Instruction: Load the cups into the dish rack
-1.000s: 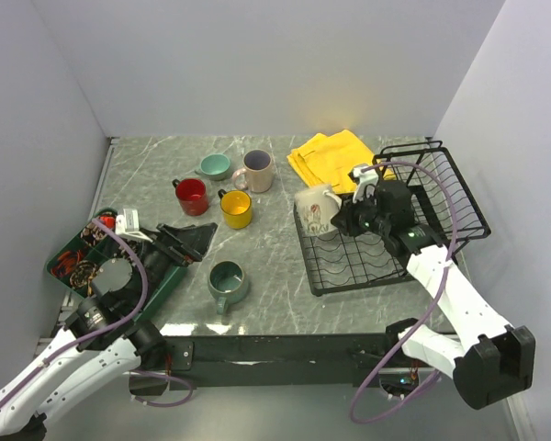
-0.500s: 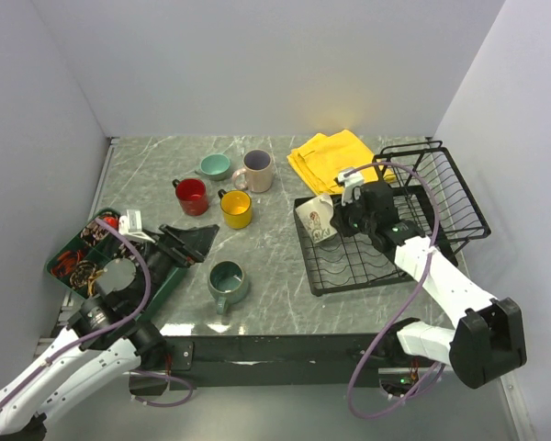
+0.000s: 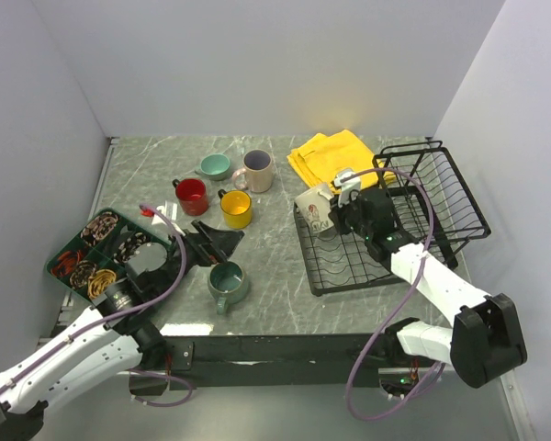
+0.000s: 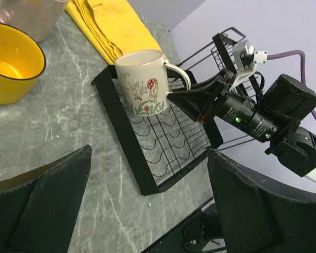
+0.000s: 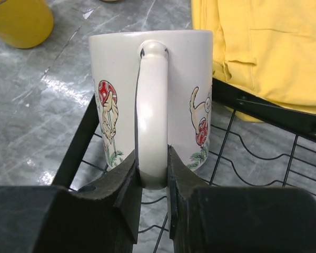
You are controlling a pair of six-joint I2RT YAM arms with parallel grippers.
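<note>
- The right gripper point(image 5: 153, 171) is pinching the handle of the cream mug point(image 5: 150, 79), with 1 finger point(image 5: 127, 192) on each side of the handle loop and the jaws nearly pressed together on it.
- The cream mug is tipped over, its mouth toward the far side of the table, with mushroom pictures on its side. It is sitting at the far-left corner of the dish rack point(image 3: 349, 276), over the flat tined part. Whether its base is touching the wires cannot be told.
- The rack's raised basket section is lying to the right of the right gripper.
- The left gripper point(image 3: 222, 246) is spread wide and holding nothing. It is hanging over the table point(image 3: 275, 266) just beyond the grey-teal mug point(image 3: 227, 280), which is standing upright near the front edge.
- 4 more cups are standing on the table, well apart from the rack: the red mug point(image 3: 192, 195), the yellow mug point(image 3: 236, 208), the beige-pink mug point(image 3: 255, 170) and the small teal cup point(image 3: 215, 165).
- A yellow cloth point(image 3: 335, 156) is lying just beyond the rack's far-left corner.
- A green tray point(image 3: 101, 253) with compartments is sitting at the table's left edge, beside the left arm.
</note>
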